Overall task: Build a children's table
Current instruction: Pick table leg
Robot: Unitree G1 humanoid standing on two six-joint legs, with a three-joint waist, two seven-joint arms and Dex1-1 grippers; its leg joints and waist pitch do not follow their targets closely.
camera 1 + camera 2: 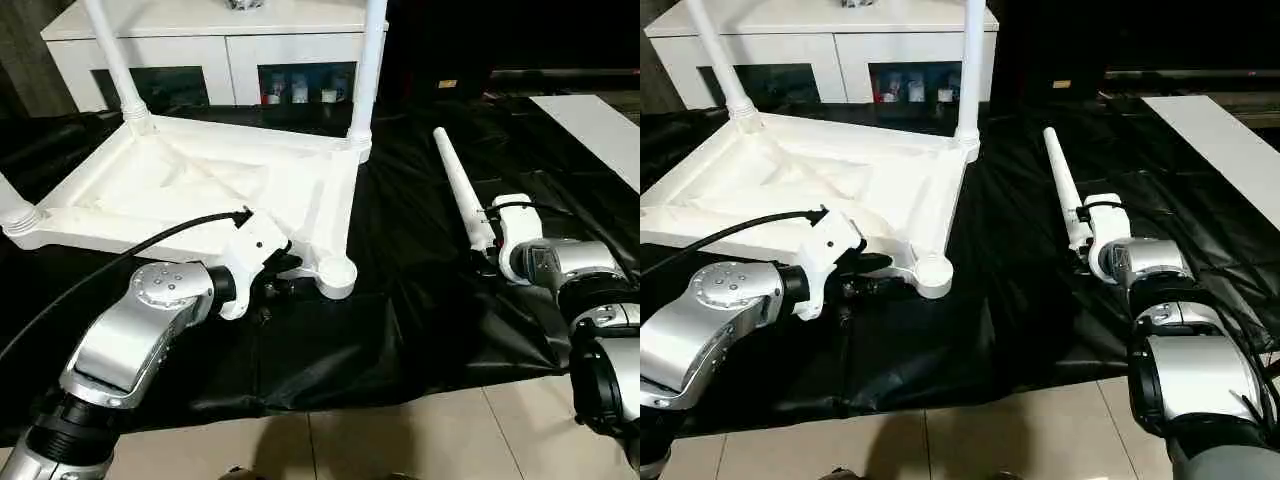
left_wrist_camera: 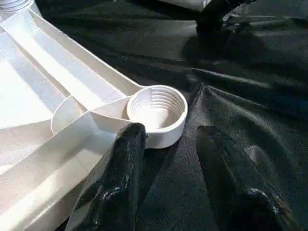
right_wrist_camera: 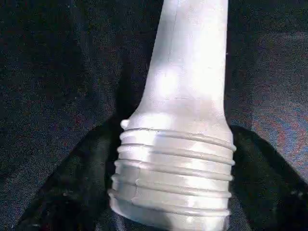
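Even indoor light glares on the white table top at left, washing out its ribs. The black sheet shows soft sheen. The threaded leg looks slightly soft close up.

This looks like a room in a home, or one staged as a home for robot trials. A low white cabinet with glass-fronted compartments stands against the far wall, small items dimly visible behind its panes. The floor is laid with pale glossy tiles, and a crumpled black plastic sheet is spread over a raised table top as a work area. On that sheet rests an upturned white children's table.
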